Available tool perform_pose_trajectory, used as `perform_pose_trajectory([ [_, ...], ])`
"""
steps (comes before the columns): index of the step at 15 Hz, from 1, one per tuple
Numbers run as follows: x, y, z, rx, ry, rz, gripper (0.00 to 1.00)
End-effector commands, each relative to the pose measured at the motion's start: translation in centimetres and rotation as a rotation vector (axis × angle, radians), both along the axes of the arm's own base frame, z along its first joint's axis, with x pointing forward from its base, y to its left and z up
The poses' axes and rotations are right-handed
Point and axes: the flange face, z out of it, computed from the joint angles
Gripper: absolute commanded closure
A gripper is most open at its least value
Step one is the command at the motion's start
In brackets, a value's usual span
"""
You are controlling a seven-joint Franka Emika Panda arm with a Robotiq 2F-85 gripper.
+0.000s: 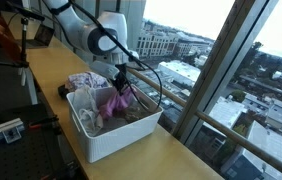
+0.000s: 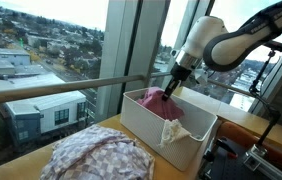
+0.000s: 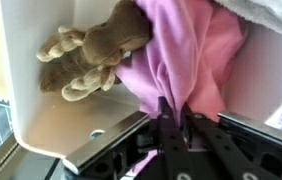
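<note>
Gripper [image 3: 177,120] clamped on pink cloth [image 3: 186,60], inside white bin [image 1: 106,140].
Cloth sits mid-bin w/ brown plush toy [image 3: 91,55] touching it; patterned cloth [image 2: 91,158] lies outside bin, nr one end.

- One white bin [image 1: 121,140], as far as I can see from here.
- One pink cloth [image 3: 196,60] inside it.
- One brown plush toy [image 3: 91,55], at nine o'clock of the pink cloth in the wrist view.
- One pale cloth [image 2: 171,130] in the bin, possibly two; the heap is hard to part.
- One patterned cloth [image 2: 91,155] outside, at eight o'clock of the bin.
- One gripper [image 3: 176,112].
</note>
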Motion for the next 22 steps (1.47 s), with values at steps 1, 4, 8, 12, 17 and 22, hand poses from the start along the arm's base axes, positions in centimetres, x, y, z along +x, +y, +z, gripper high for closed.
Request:
perform_pose_trajectory([
  [1, -1.8, 3.4, 8.6, 0.015, -0.096, 0.057, 0.97],
  [4, -2.5, 8.0, 15.7, 0.005, -0.183, 0.129, 0.97],
  [8, -4.1, 16.2, 23.5, -0.005, -0.240, 0.235, 0.97],
  [12, -6.0, 26.4, 27.1, -0.007, -0.237, 0.337, 0.97],
  [17, -8.2, 36.3, 24.8, -0.024, -0.180, 0.445, 0.97],
  [22, -7.2, 39.3, 20.9, -0.056, -0.121, 0.492, 0.97],
])
